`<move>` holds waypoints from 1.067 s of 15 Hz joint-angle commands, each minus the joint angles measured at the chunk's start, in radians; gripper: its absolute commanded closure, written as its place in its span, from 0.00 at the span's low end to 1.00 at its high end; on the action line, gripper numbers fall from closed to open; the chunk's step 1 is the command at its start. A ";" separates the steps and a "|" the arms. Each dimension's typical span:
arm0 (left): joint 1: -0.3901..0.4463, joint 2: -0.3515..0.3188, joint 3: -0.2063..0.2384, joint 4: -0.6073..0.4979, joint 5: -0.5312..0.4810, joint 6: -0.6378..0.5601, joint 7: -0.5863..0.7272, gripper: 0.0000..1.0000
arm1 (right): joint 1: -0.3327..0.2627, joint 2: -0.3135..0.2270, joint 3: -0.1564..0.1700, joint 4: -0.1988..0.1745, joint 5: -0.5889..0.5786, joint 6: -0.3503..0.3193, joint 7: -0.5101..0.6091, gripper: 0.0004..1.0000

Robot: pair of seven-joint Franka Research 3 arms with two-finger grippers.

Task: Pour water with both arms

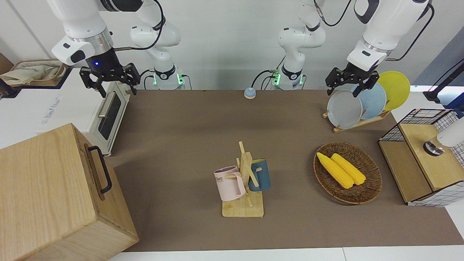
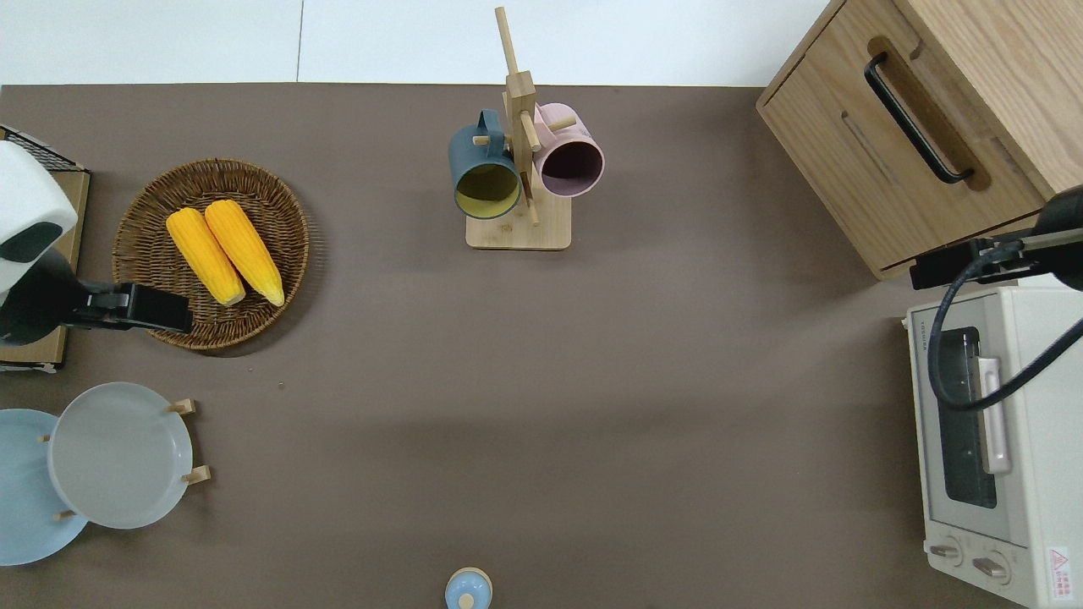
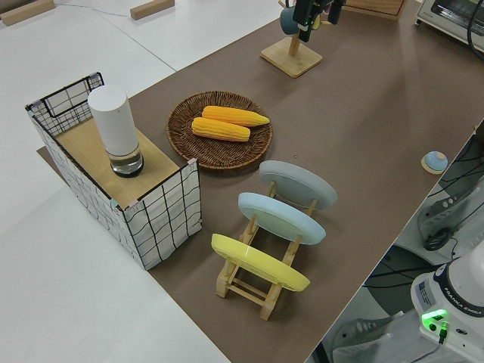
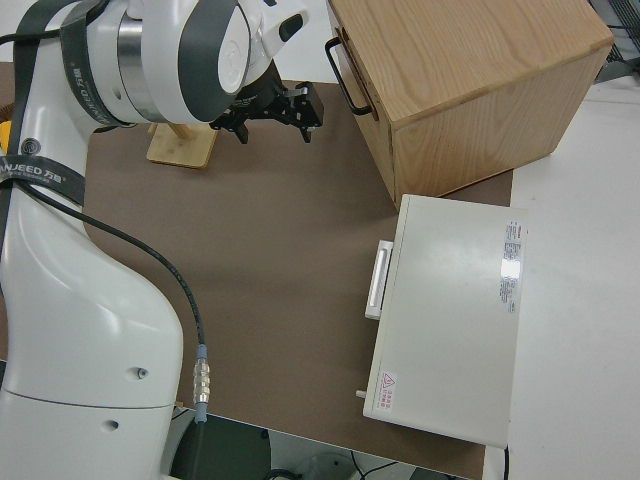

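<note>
2 white robot arms are raised above a brown table, both grippers empty. Much is hidden or cut off. In the overhead view the left arm is cut at the frame edge, and only a black part of its gripper is seen over the rim of a wicker basket. The right gripper is seen there only as a black block at the frame edge, between a wooden cabinet and a white toaster oven. No water or pouring vessel can be made out; whether the white cylinder on the wire-framed box holds water cannot be told.

In the front view the left gripper hangs in the air at the left arm's end of the table, its fingers spread open, nothing between them. In that view it overlaps the top of the plate rack, where 3 plates stand on edge: grey, pale blue and yellow. Contact with the plates cannot be judged.

The right gripper hangs at the right arm's end of the table, by the toaster oven, its fingers also wide apart and holding nothing.

Farther from the robots, mid-table, a wooden mug stand carries a pink mug and a dark blue mug. 2 yellow corn cobs lie in the basket. A small blue knob-like object sits at the table edge nearest the robots.
</note>
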 commanded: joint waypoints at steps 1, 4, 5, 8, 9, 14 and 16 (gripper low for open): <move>0.000 -0.005 -0.003 -0.012 0.019 -0.001 0.011 0.00 | -0.017 -0.013 0.006 -0.008 0.020 -0.004 -0.017 0.01; 0.001 -0.005 -0.003 -0.012 0.031 -0.001 0.013 0.00 | -0.018 -0.013 0.001 -0.008 0.034 -0.002 -0.017 0.01; 0.000 -0.005 -0.003 -0.012 0.032 -0.001 0.011 0.00 | -0.017 -0.013 0.001 -0.008 0.037 -0.004 -0.018 0.01; 0.004 -0.004 -0.003 -0.014 0.038 -0.001 0.013 0.00 | -0.013 -0.014 0.003 -0.008 0.029 -0.010 -0.020 0.01; 0.006 -0.004 -0.003 -0.014 0.042 0.000 0.013 0.00 | -0.016 -0.014 0.003 -0.008 0.034 -0.010 -0.020 0.01; 0.021 0.015 0.049 -0.008 0.047 0.020 0.063 0.00 | -0.013 -0.014 0.003 -0.008 0.031 -0.010 -0.022 0.01; 0.021 0.027 0.094 -0.003 0.045 0.020 0.146 0.00 | -0.009 -0.014 0.003 -0.008 0.025 -0.010 -0.023 0.01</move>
